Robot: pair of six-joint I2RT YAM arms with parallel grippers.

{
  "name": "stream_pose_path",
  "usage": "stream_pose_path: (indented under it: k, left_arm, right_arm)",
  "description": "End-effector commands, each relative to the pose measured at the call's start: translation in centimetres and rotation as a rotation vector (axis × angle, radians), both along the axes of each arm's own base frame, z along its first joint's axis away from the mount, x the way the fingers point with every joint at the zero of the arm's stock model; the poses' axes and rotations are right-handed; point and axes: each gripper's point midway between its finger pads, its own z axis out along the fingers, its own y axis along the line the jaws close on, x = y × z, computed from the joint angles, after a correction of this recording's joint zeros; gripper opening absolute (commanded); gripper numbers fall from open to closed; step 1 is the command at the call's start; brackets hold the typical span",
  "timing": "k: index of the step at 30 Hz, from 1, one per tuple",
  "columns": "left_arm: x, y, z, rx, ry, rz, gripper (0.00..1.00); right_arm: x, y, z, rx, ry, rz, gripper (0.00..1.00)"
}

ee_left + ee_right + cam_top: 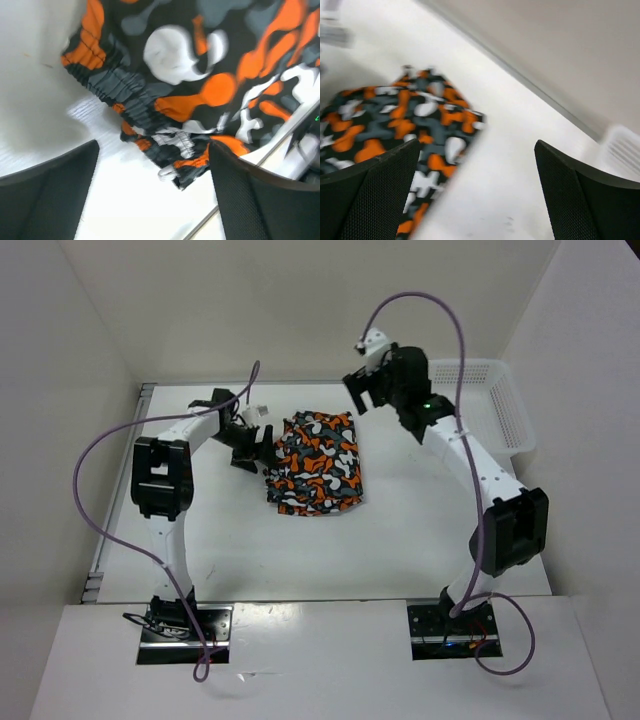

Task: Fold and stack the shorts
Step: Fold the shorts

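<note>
The camouflage shorts [317,463] lie folded in a roughly rectangular stack at the middle of the table. My left gripper [250,448] is open and empty, low beside the stack's left edge. In the left wrist view the elastic waistband and a white drawstring end [167,172] lie between my spread fingers [47,190]. My right gripper [365,390] is open and empty, raised above the table past the stack's far right corner. In the right wrist view the shorts [395,125] lie to the left, with bare table between the fingers [585,200].
A white plastic mesh basket [490,400] stands at the far right of the table, its corner showing in the right wrist view [622,147]. Walls enclose the table at the back and both sides. Purple cables loop over both arms.
</note>
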Motion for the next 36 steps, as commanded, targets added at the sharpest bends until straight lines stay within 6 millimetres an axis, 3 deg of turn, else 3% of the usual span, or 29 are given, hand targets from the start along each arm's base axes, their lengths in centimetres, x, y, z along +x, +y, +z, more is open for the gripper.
stream_pose_path:
  k: [1,5,6,7,9,10,11,13,14,15,16,17,19,22,24,26,36]
  left_arm:
    - [2.1,1.2,3.8,0.034,-0.179,0.006,1.0]
    - [4.5,3.1,9.7,0.048,-0.361,0.055,1.0]
    - [4.9,4.1,12.0,0.072,-0.421,0.081,1.0]
    - [5.0,4.4,13.3,0.088,-0.451,0.09,1.0]
    - [5.6,6.4,17.8,0.173,-0.574,0.152,1.0]
    - [5.9,7.9,19.2,0.217,-0.621,0.194,1.0]
    - [5.4,9.2,22.3,0.262,-0.707,0.242,1.0]
    - [4.9,13.9,23.4,0.408,-0.753,0.379,1.0]
    - [4.2,15.6,25.0,0.447,-0.784,0.429,1.0]
    - [3.3,17.1,24.5,0.485,-0.745,0.461,1.0]
    - [2.3,20.0,23.0,0.541,-0.69,0.521,1.0]
    - [1.1,21.0,23.2,0.551,-0.688,0.548,1.0]
    - [-2.1,23.3,20.5,0.579,-0.608,0.6,1.0]
    - [-4.6,25.2,18.9,0.594,-0.565,0.655,1.0]
    - [-6.1,25.0,17.2,0.566,-0.523,0.655,1.0]
    - [-6.5,25.2,16.5,0.548,-0.513,0.661,1.0]
    - [-7.1,24.4,17.6,0.507,-0.545,0.652,1.0]
  right_arm:
    - [0.9,-6.6,1.4,0.014,0.043,-0.153,1.0]
    - [0.4,-13.4,-0.5,-0.087,0.121,-0.258,1.0]
    - [0.2,-14.5,-1.0,-0.089,0.145,-0.275,1.0]
    - [0.0,-16.8,-1.0,-0.075,0.164,-0.323,1.0]
    - [-1.0,-19.0,-2.0,-0.067,0.237,-0.36,1.0]
    - [-1.5,-21.1,-2.2,-0.067,0.263,-0.405,1.0]
    - [-2.9,-21.8,-3.6,-0.08,0.34,-0.42,1.0]
    - [-4.6,-23.7,-4.1,-0.095,0.385,-0.473,1.0]
    - [-6.0,-24.6,-5.6,-0.115,0.432,-0.539,1.0]
    - [-7.0,-25.3,-5.8,-0.115,0.439,-0.593,1.0]
    - [-7.8,-25.7,-5.9,-0.112,0.441,-0.633,1.0]
    - [-9.5,-26.1,-5.8,-0.118,0.445,-0.668,1.0]
    - [-11.5,-26.6,-5.7,-0.115,0.441,-0.717,1.0]
    - [-12.8,-27.6,-5.2,-0.118,0.406,-0.788,1.0]
    - [-12.9,-27.7,-4.0,-0.104,0.353,-0.798,1.0]
    - [-13.1,-27.7,-4.7,-0.106,0.36,-0.798,1.0]
    - [-13.1,-27.2,-4.6,-0.066,0.294,-0.773,1.0]
